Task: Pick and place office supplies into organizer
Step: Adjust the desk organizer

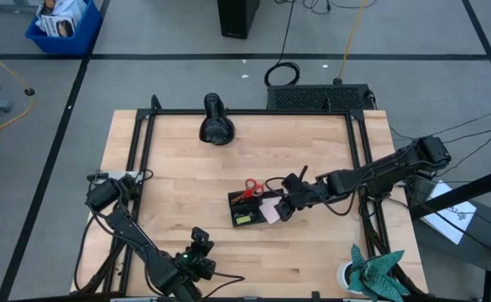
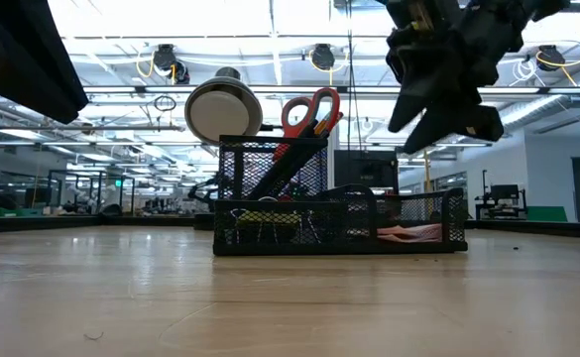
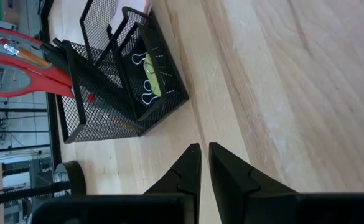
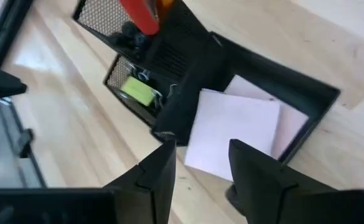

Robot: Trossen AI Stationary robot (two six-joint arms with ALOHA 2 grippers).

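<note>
Right hand (image 4: 200,165) open, raised above the pink sticky-note pad (image 4: 234,127) lying in the black mesh organizer (image 1: 252,210) at bench (image 1: 312,143) centre, red-handled scissors (image 2: 309,111) upright in its tall compartment, binder clips (image 3: 145,78) in another, left hand (image 3: 203,155) nearly closed, empty, at near edge

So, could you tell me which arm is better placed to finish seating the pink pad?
The right: its open gripper hangs just above the pad at the organizer; the left gripper waits apart.
</note>
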